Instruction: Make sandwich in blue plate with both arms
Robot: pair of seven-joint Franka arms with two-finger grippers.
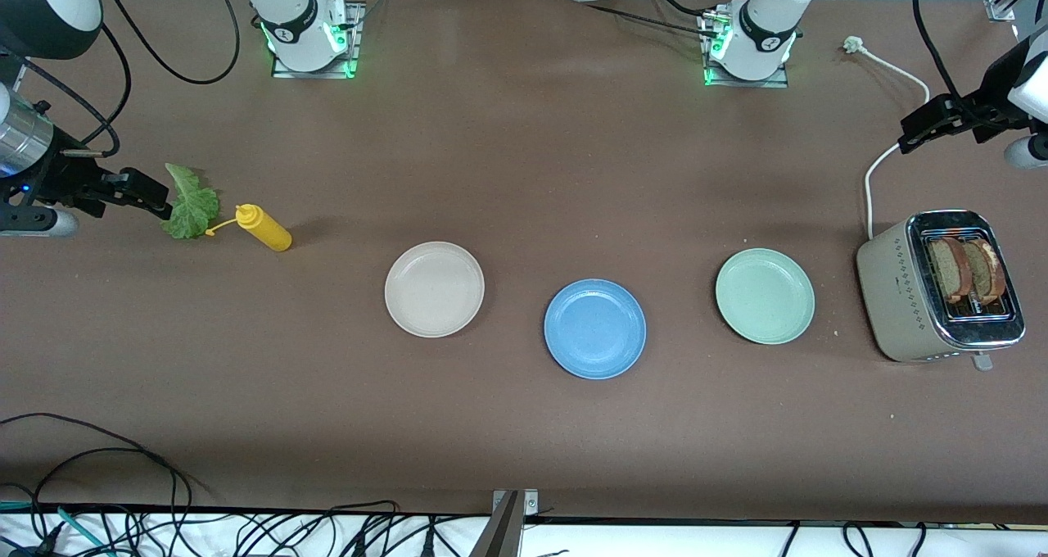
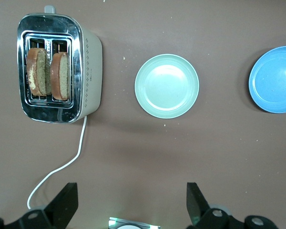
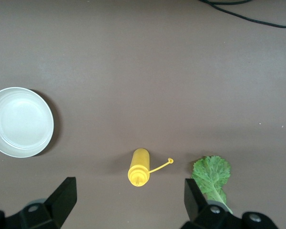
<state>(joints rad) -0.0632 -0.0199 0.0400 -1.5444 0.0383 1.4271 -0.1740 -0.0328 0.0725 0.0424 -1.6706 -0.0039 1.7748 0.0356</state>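
The blue plate (image 1: 595, 328) sits empty in the middle of the table, nearer the front camera than the other plates; it also shows in the left wrist view (image 2: 274, 78). Two brown bread slices (image 1: 970, 269) stand in the toaster (image 1: 905, 295), also seen in the left wrist view (image 2: 50, 72). A green lettuce leaf (image 1: 190, 203) lies flat toward the right arm's end (image 3: 211, 176). My right gripper (image 1: 143, 190) hangs open and empty beside the lettuce (image 3: 128, 200). My left gripper (image 1: 921, 131) hangs open and empty over the toaster's white cord (image 2: 132, 202).
A cream-white plate (image 1: 434, 288) and a mint-green plate (image 1: 765, 296) flank the blue plate. A yellow squeeze bottle (image 1: 264, 227) lies on its side next to the lettuce. The toaster's white cord (image 1: 880, 164) runs toward the back of the table. Black cables lie along the front edge.
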